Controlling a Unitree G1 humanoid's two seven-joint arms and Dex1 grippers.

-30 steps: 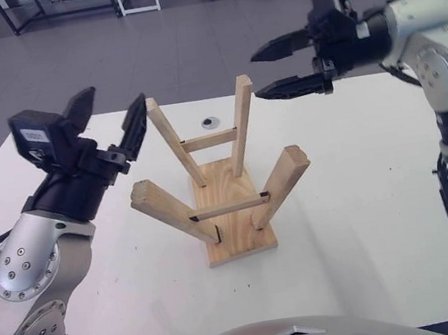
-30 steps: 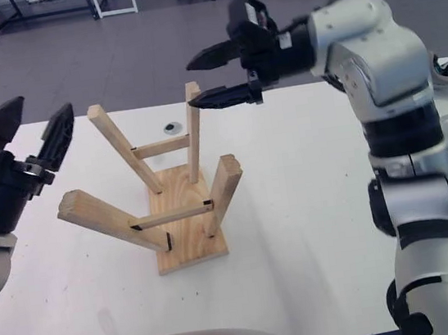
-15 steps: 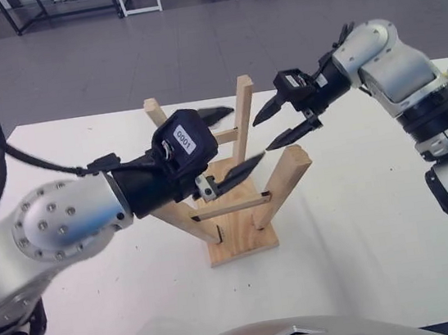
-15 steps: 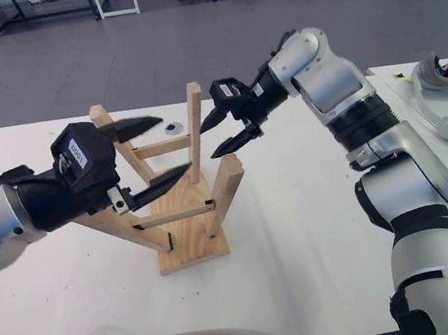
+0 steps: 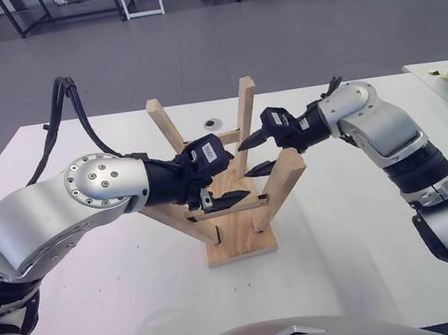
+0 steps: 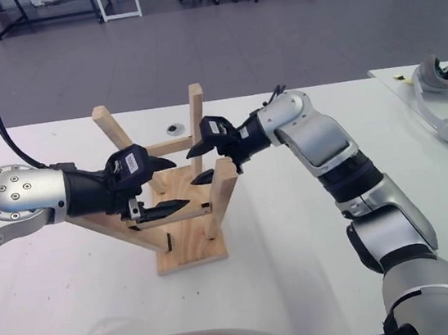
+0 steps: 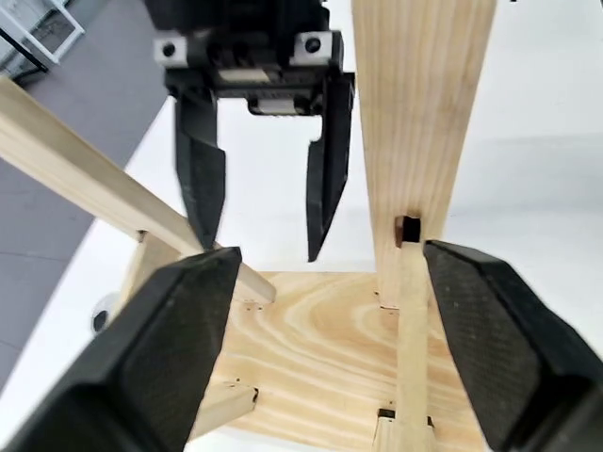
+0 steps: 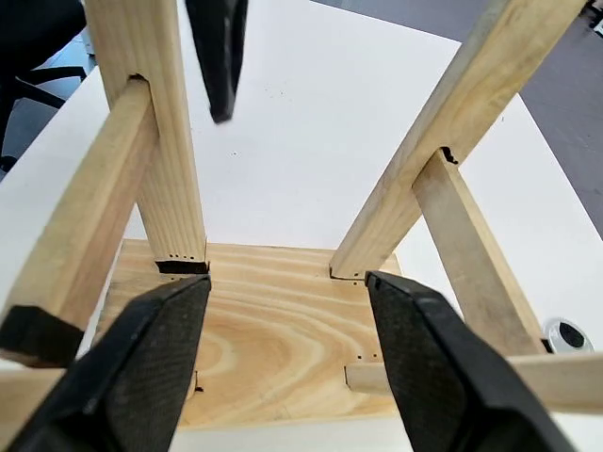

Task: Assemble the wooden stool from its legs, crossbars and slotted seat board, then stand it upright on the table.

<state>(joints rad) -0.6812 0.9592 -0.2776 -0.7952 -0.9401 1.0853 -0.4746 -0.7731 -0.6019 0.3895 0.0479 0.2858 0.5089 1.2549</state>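
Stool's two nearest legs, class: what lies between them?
A wooden crossbar runs between them, slotted in at both ends; the right eye view shows it clearly.

The wooden stool (image 5: 228, 185) of pale pine rests upside down near the middle of the white tabletop (image 5: 344, 230), its slotted seat board (image 5: 246, 243) lying flat. Four square legs (image 5: 244, 119) rise from the board, splaying outward. Thin crossbars (image 6: 192, 210) join the legs in pairs partway up.
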